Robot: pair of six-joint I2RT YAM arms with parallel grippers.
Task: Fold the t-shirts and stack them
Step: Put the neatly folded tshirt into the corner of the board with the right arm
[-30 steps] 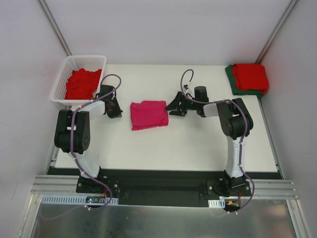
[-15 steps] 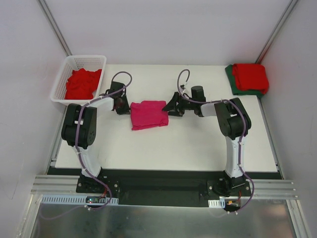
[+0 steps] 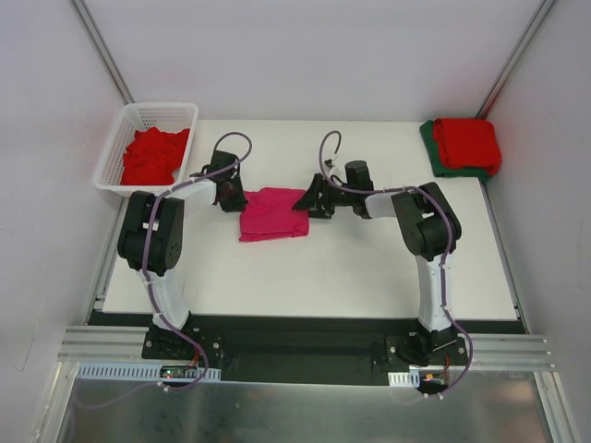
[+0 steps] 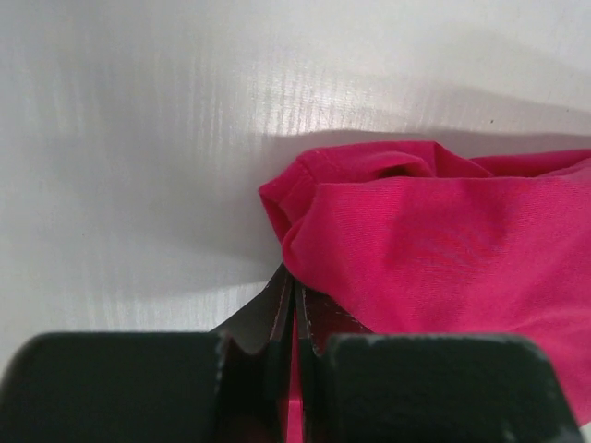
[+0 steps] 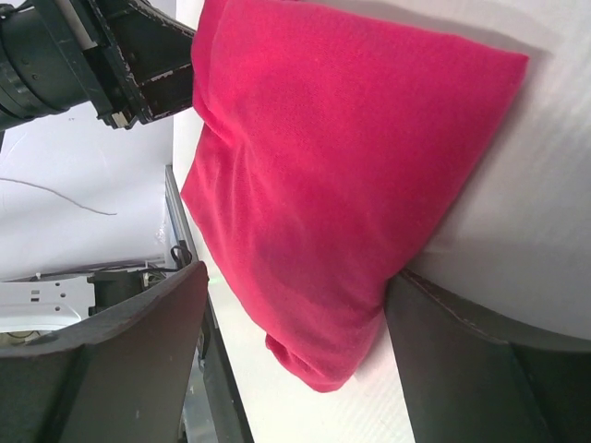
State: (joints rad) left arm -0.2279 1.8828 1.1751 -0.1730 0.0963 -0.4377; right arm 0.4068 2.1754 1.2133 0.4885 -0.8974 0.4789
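Setting up to lift the folded magenta t-shirt [image 3: 274, 213]: right gripper [image 3: 303, 201] is sitting wide open, shirt edge between its fingers, nothing gripped; left gripper [image 3: 234, 197] is pressing shut, tips tucked at the opposite hem. I'd be catching every layer before closing.

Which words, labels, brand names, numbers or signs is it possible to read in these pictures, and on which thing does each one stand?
No text can be read in any view.
pink t-shirt: plain cloth, no label or print showing.
red t-shirts in the white basket: plain, no print showing.
small board at the left arm's base: any marking is too small to read.
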